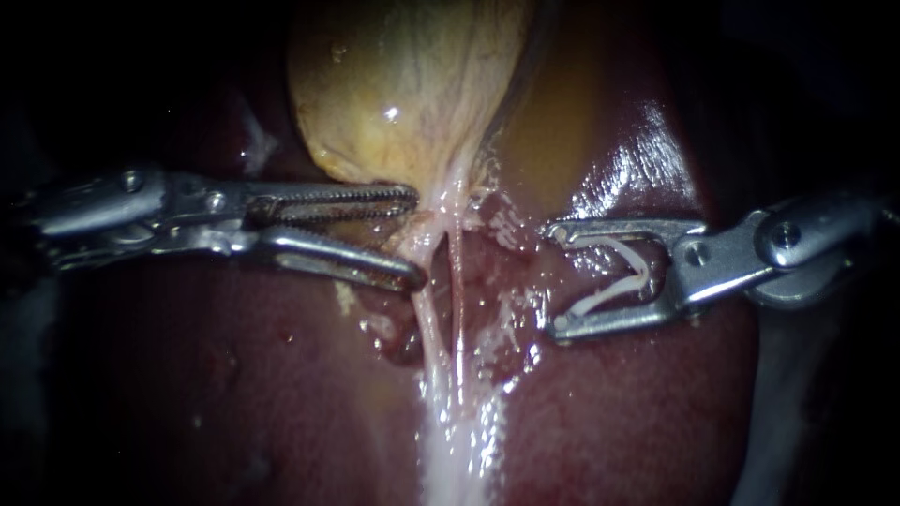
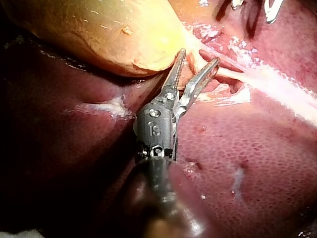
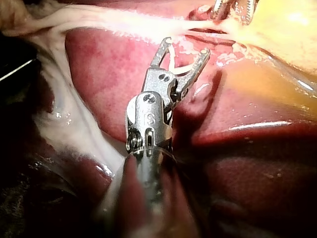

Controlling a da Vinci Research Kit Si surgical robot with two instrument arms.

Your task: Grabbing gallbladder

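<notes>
Endoscope view showed the yellow gallbladder (image 1: pixel 403 84) lying on the dark red liver (image 1: pixel 234 375), toward the upper edge of the liver surface that was lit. Its narrow end pointed down to the middle of that surface. From that end, pale strands (image 1: pixel 441 319) ran on down across the liver; whether they were tubes or only loose tissue could not be told.

The left instrument (image 1: pixel 414 236) came in level from the left with its jaws moderately wide apart and nothing gripped. The upper, toothed jaw lay along the lower edge of the gallbladder, whether touching it could not be told, and the lower jaw stood apart below it. Both tips ended just beside the pale strands.

The right instrument (image 1: pixel 555 278) reached in from the right, well apart from the gallbladder. Its jaws stood wide over the liver and held a white clip (image 1: pixel 640 276) folded in a V between them.

Left wrist view showed the same spread jaws of the left instrument (image 2: pixel 200 56), one against the gallbladder's (image 2: pixel 99 29) rim. Right wrist view showed the right instrument (image 3: pixel 185 45) holding the clip (image 3: pixel 172 59) short of the strands ahead.
</notes>
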